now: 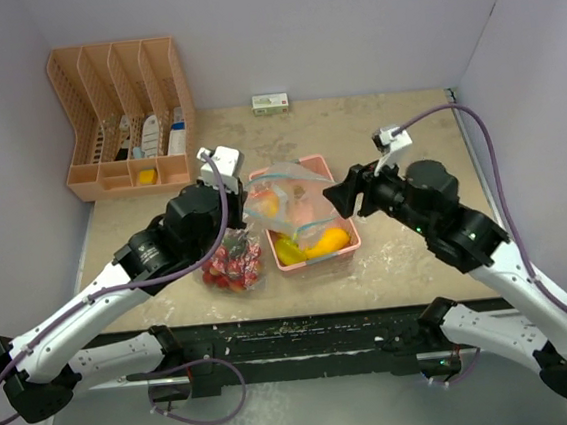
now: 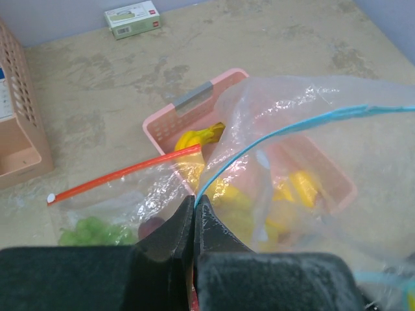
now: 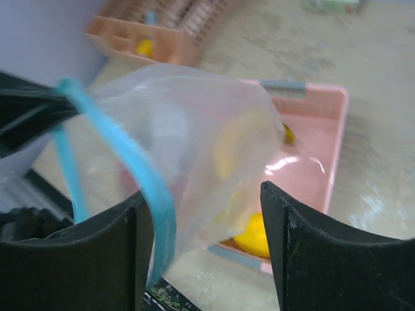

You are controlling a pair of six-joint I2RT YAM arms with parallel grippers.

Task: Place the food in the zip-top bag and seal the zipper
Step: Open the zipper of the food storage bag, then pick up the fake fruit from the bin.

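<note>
A clear zip-top bag [image 1: 287,197] with a blue zipper [image 2: 285,129] hangs above the pink basket [image 1: 350,228]. My left gripper [image 2: 194,199] is shut on the bag's blue zipper edge. In the right wrist view my right gripper [image 3: 207,223] stands open; the blue zipper strip [image 3: 139,172] and the bag's film [image 3: 201,129] lie between its fingers, close to the left finger [image 3: 130,253]. In the basket lie yellow bananas [image 2: 198,137] and a yellow-orange mango [image 1: 330,240]. Something yellow shows blurred through the bag [image 1: 271,204].
A second bag with a red zipper [image 2: 123,172] lies left of the basket, holding red strawberries [image 1: 233,263] and a green piece [image 2: 91,230]. A tan desk organizer [image 1: 124,117] stands back left. A small green-white box [image 1: 270,102] sits at the back wall.
</note>
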